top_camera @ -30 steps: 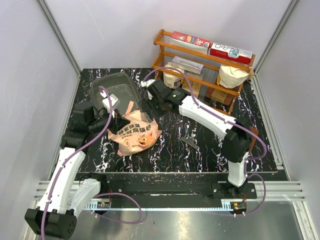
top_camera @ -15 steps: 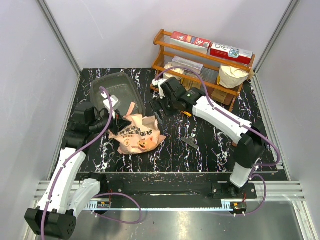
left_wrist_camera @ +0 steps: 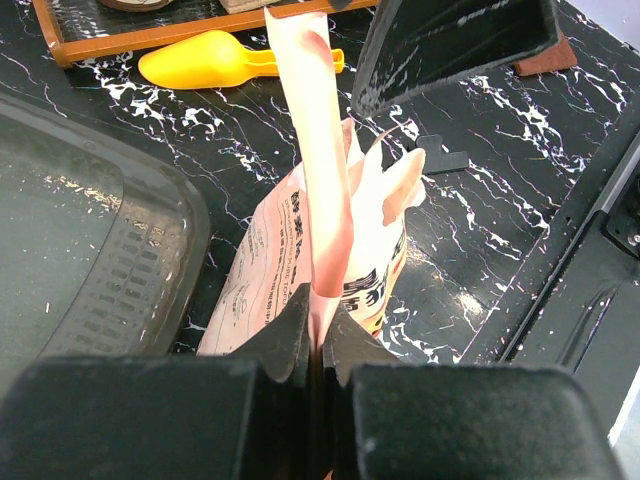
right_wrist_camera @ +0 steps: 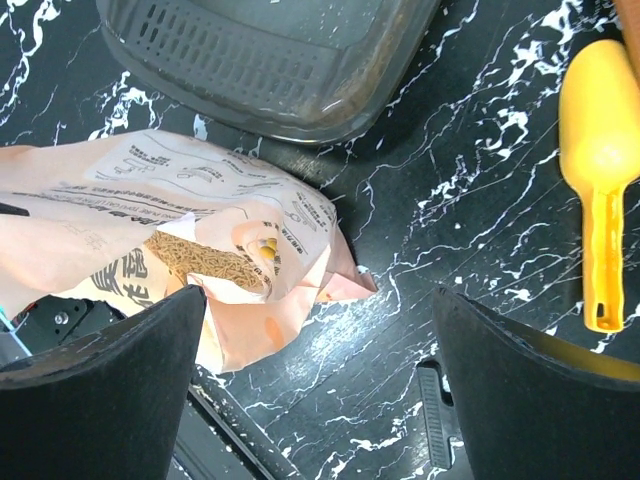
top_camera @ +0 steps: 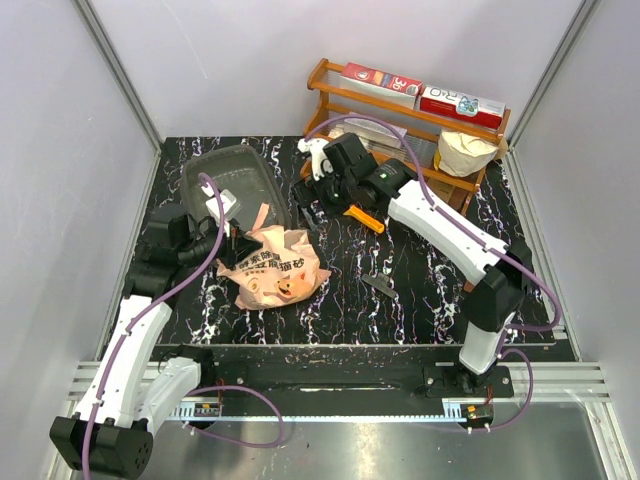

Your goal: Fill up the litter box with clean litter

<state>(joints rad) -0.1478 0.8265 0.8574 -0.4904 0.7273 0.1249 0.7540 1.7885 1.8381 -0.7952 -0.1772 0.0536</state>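
From above, you see the litter box (top_camera: 235, 178) at the far left of the black marbled table (top_camera: 400, 300), with the pink bag (top_camera: 278, 268) slumped just in front of it; your left gripper (top_camera: 238, 243) sits at the bag's left edge; your right gripper (top_camera: 308, 190) hangs beside the box's right rim, jaws spread wide and holding nothing; a yellow scoop (top_camera: 362, 216) lies near the wooden rack (top_camera: 400, 105).

From the left wrist, your left gripper (left_wrist_camera: 318, 345) is clamped tight on a thin strip of the pink bag (left_wrist_camera: 300, 265), and the strip rises upright; the litter box (left_wrist_camera: 90, 230) lies to the left, a few pale specks on its floor; the yellow scoop (left_wrist_camera: 215, 62) lies beyond.

From the right wrist, your right gripper (right_wrist_camera: 320, 300) hovers over the table with its fingers (right_wrist_camera: 100, 400) far apart; the clean litter (right_wrist_camera: 205, 262) shows as tan pellets at a gap in the pink bag (right_wrist_camera: 180, 190); the litter box (right_wrist_camera: 270, 60) lies just past the bag; the yellow scoop (right_wrist_camera: 598, 150) lies at the right.
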